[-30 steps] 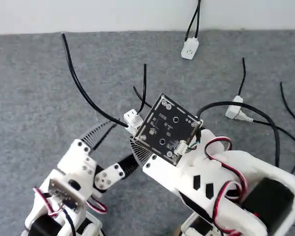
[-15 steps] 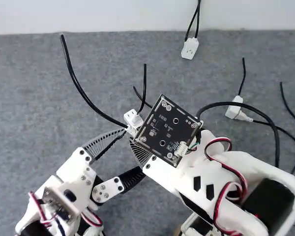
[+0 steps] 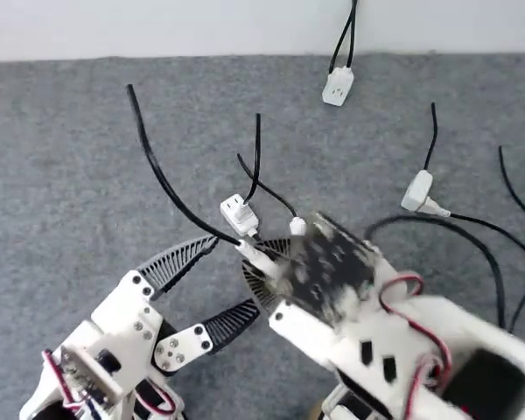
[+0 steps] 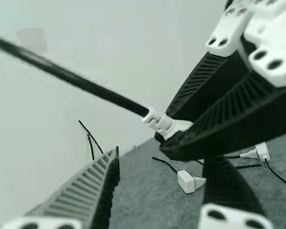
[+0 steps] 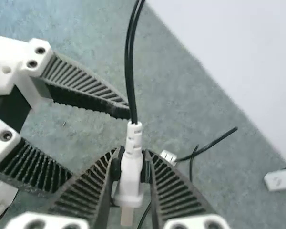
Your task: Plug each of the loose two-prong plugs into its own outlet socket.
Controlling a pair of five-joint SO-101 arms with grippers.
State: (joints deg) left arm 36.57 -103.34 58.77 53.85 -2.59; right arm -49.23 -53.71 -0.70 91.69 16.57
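Nearest me, the left gripper (image 3: pixel 237 271) stood partly open with nothing in it. Its ribbed black fingers (image 3: pixel 182 256) were spread to either side of the right gripper's tip. The right gripper (image 5: pixel 132 155) was closed tight on a white two-prong plug (image 5: pixel 128 183), gripped along its body. The plug's black cord (image 5: pixel 133 57) left past the fingertips.

Just beyond the plug, a white outlet socket (image 3: pixel 236 212) lay on the grey carpet (image 3: pixel 61 175), near the plug and not joined to it. Farther off to the right lay another white connector (image 3: pixel 417 191); I could not tell whether it was mated. Farthest out, by the wall, lay a third white socket (image 3: pixel 337 87) on its cord.
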